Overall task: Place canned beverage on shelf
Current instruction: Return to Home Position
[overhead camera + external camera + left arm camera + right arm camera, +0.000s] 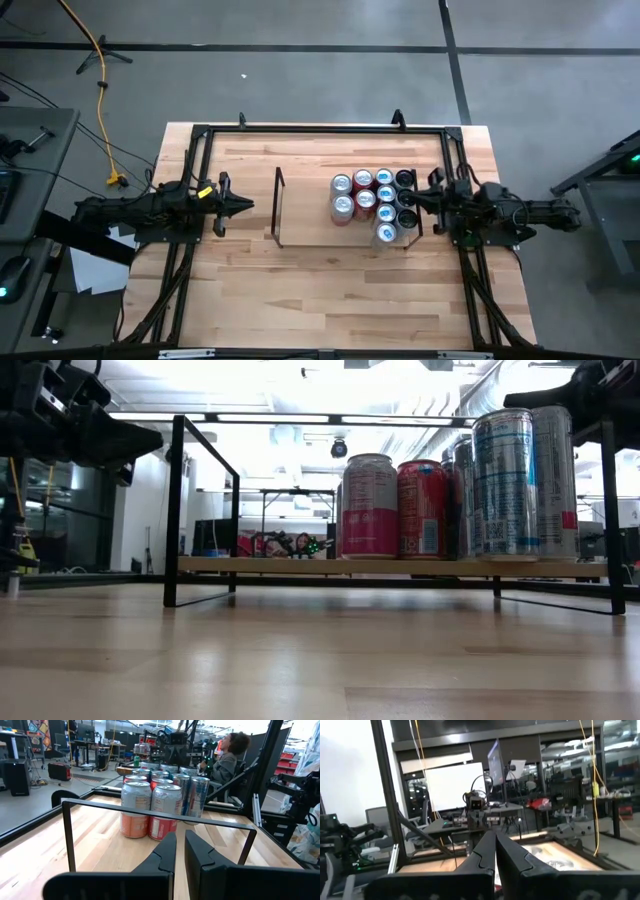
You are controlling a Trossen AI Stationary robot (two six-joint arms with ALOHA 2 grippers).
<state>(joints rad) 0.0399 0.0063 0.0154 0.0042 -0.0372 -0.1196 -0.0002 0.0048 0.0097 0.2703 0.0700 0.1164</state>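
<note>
High view, cans (364, 199) on shelf (279, 210) between left claw (245, 205), slightly parted, and right claw (419, 199), clenched.

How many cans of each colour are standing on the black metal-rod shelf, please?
White-and-pink aluminium soda cans: 2
Red aluminium soda cans: 2
Blue-and-silver aluminium cans: 4
Black aluminium cans: 3
Total: 11 cans, counted from the high view.
</note>
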